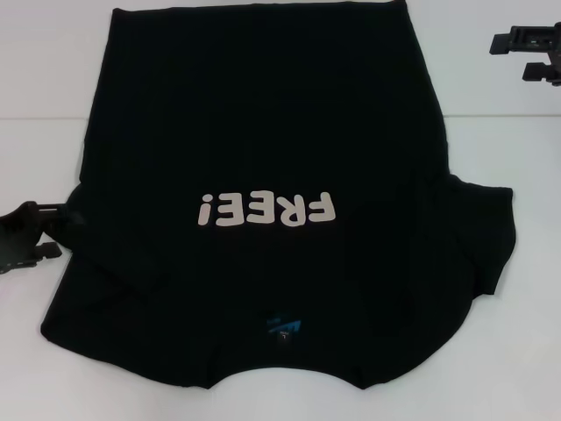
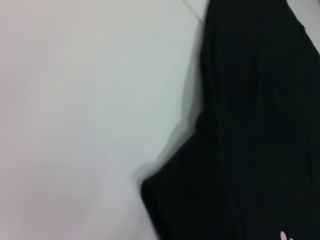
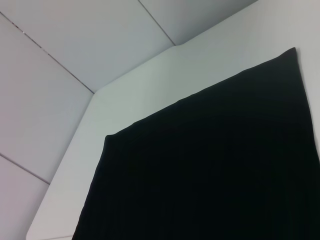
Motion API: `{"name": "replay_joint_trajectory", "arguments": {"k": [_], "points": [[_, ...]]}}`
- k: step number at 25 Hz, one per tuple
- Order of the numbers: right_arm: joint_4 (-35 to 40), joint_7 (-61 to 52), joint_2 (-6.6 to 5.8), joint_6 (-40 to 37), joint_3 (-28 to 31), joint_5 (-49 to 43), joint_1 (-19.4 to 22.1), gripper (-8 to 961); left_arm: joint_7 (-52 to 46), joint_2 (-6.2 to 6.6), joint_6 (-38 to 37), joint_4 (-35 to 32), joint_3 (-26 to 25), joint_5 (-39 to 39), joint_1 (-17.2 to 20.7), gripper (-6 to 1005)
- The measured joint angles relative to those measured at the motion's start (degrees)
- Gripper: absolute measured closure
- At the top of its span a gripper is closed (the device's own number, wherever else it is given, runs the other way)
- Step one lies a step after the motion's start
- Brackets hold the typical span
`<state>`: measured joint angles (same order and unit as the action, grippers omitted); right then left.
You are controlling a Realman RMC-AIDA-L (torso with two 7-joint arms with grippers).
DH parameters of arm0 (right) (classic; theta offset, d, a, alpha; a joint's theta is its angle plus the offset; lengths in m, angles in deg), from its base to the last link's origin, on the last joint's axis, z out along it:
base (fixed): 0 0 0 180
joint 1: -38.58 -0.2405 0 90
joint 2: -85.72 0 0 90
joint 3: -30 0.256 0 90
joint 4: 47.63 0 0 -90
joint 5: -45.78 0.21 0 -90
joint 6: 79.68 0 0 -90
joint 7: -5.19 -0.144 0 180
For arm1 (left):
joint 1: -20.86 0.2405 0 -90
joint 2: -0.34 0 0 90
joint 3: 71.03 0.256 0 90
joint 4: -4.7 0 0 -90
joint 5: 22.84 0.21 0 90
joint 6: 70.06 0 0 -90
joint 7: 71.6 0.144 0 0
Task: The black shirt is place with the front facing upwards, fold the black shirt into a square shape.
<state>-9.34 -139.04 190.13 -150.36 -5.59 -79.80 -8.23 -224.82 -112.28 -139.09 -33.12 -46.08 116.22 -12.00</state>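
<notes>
1. White tabletop (image 1: 491, 158) fills the scene, pale and bare around the cloth; the right wrist view shows pale floor tiles (image 3: 55, 60) beyond its far corner.
2. On it lies the black shirt (image 1: 263, 132), face up, cream "FREE!" lettering (image 1: 267, 210) across the chest, collar and blue neck label (image 1: 285, 326) nearest me, hem at the far edge.
3. My left gripper (image 1: 31, 239) sits low, just beside the shirt's left sleeve; its fingers are partly open.
4. My right gripper (image 1: 535, 53) hangs well off to the far right, apart from the cloth; its fingers are open.
5. I judge no fold is made yet. To do the first one well I should pinch the sleeve edge cleanly, one layer only, and carry it straight across.
6. Nothing blocks the way; the right sleeve (image 1: 486, 232) lies rumpled and may need smoothing.
</notes>
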Motion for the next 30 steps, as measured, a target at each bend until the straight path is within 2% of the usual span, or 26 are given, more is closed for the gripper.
{"name": "replay_joint_trajectory", "arguments": {"k": [17, 30], "points": [[-0.33, 0.0, 0.0, -0.04, 0.0, 0.0, 0.06, 38, -1.0, -0.27, 8.46, 3.84, 0.06, -0.29, -1.66, 330], [-0.34, 0.0, 0.0, -0.16, 0.0, 0.07, 0.06, 38, -1.15, -0.24, 11.42, 5.29, 0.04, -0.29, -2.1, 330]]}}
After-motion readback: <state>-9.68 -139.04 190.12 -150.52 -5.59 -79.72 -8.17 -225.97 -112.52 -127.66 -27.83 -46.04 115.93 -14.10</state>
